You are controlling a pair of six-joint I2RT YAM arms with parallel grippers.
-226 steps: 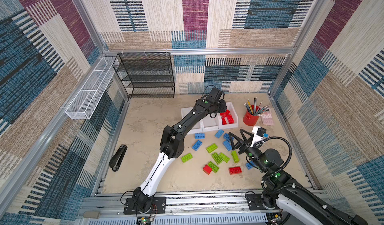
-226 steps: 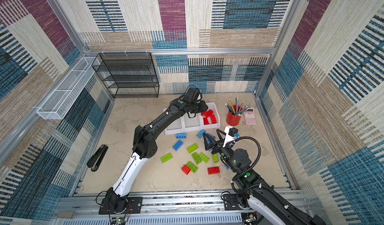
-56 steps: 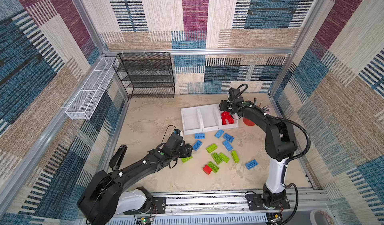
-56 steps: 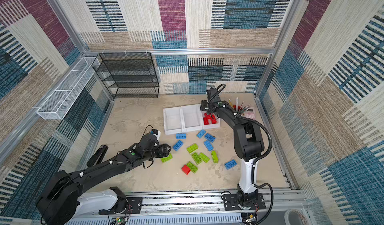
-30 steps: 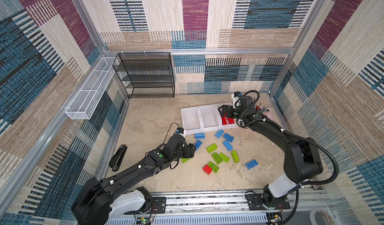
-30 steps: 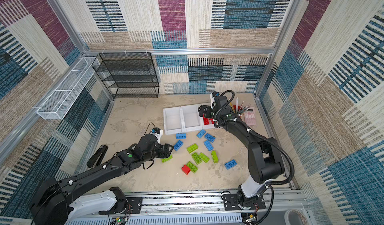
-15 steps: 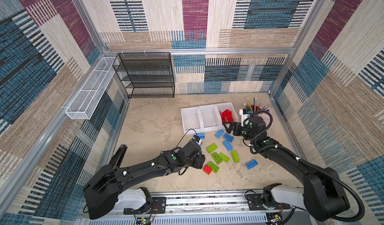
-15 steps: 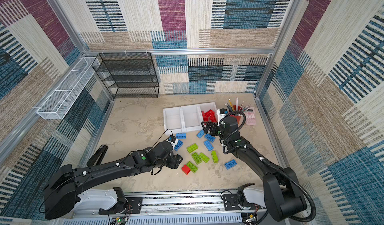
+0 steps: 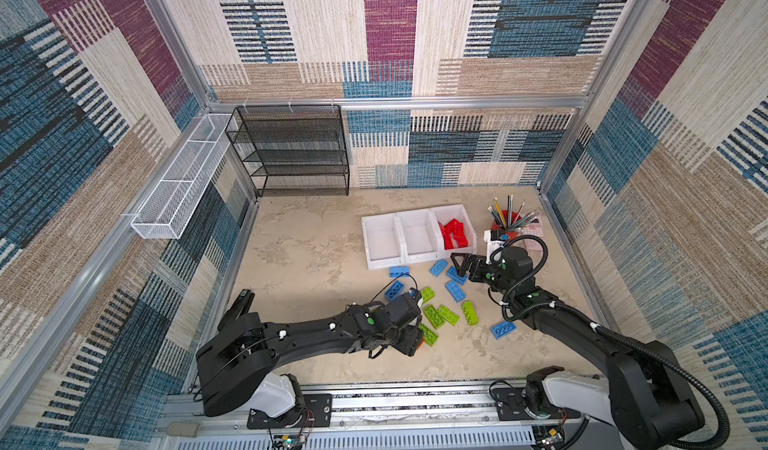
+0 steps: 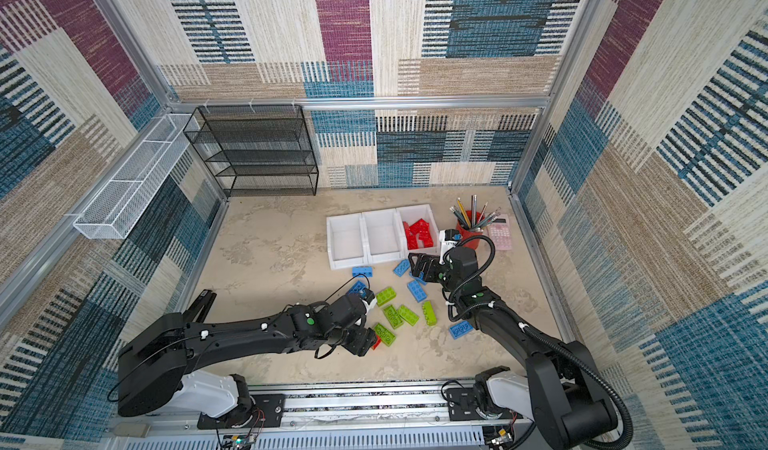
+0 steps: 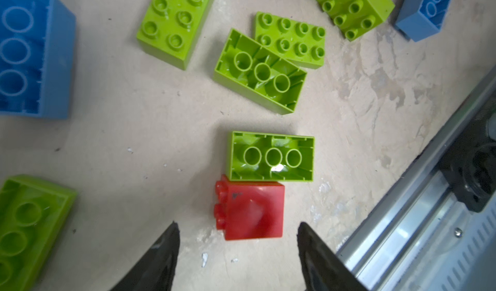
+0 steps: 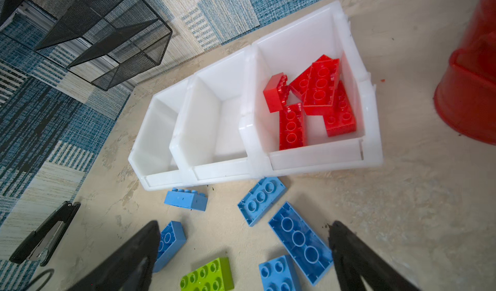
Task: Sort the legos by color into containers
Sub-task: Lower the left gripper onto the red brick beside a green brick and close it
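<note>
The left gripper (image 11: 237, 224) hangs nearest, fingers parted and empty. The red brick (image 11: 249, 211) lies just ahead between them, its far edge touching an upturned green brick (image 11: 271, 156). It is squarish, on its side, studs toward one finger. The right gripper (image 12: 244, 222), wide and empty, is well away from that green brick.

Both top views looked steeply down from high above the near edge, sharing nearly the whole beige mottled tabletop (image 9: 316, 261). The left wrist camera hung close over it, facing straight down past the left hand (image 11: 238, 226) at a small red plastic brick (image 11: 255, 209). The right wrist camera, higher, angled toward the far row of three white plastic bins (image 12: 257, 166); its light-blue plastic bricks (image 12: 299, 238) also showed in both top views.
</note>
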